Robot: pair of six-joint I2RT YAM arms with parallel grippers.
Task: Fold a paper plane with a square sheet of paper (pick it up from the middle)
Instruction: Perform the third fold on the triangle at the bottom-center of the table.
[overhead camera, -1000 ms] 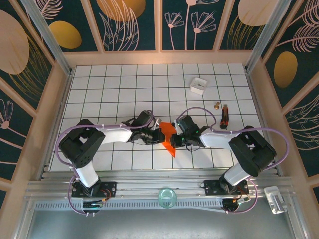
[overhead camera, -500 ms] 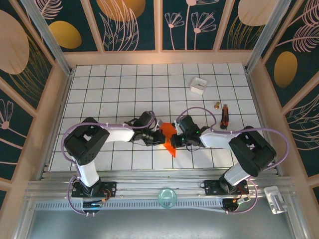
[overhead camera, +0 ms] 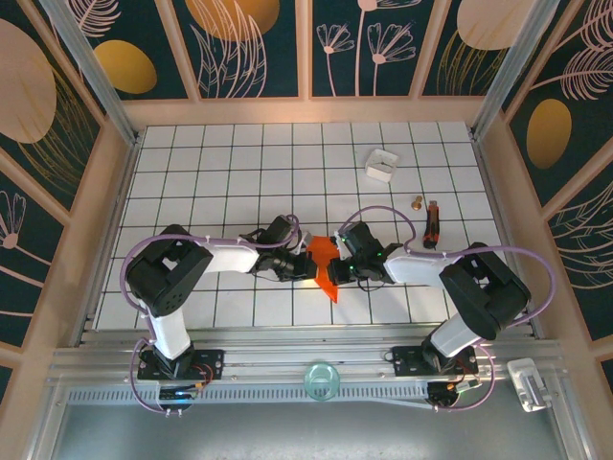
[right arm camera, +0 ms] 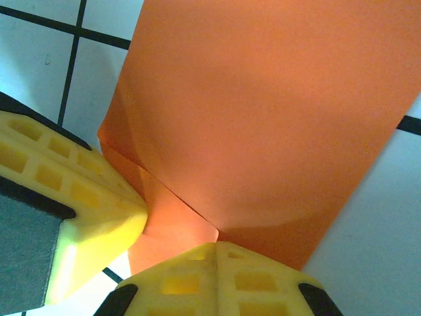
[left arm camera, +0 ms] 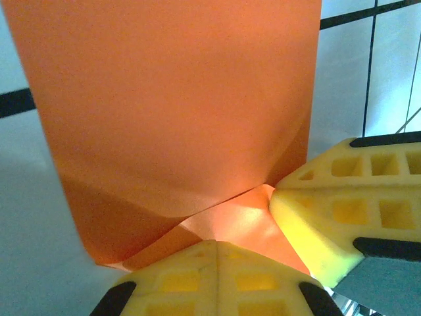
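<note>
two robot arms meet over a tiled table, both clamped on the square sheet of paper [overhead camera: 324,263], an orange-red sheet already creased into a narrower, pointed shape. the paper lies well apart from the small white box [overhead camera: 381,164], on the side toward the arm bases and a little to the left of the box in the overhead view. the left gripper [overhead camera: 305,265] is pinched tight on the edge of the paper farther from the box. the right gripper [overhead camera: 335,264] is pinched tight on the edge nearer the box. the two stand close together, with the paper between them. from the left wrist, that arm's yellow fingers [left arm camera: 342,224] converge on a folded flap of the sheet; a crease runs out from the pinch, and the broad face spreads away over the white tiles. from the right wrist, that arm's yellow fingers [right arm camera: 72,191] close on a like corner, where two layers overlap. a red-and-black tool [overhead camera: 431,225] and a small brass piece [overhead camera: 417,203] rest to the right of the box and nearer the bases, apart from the paper.
</note>
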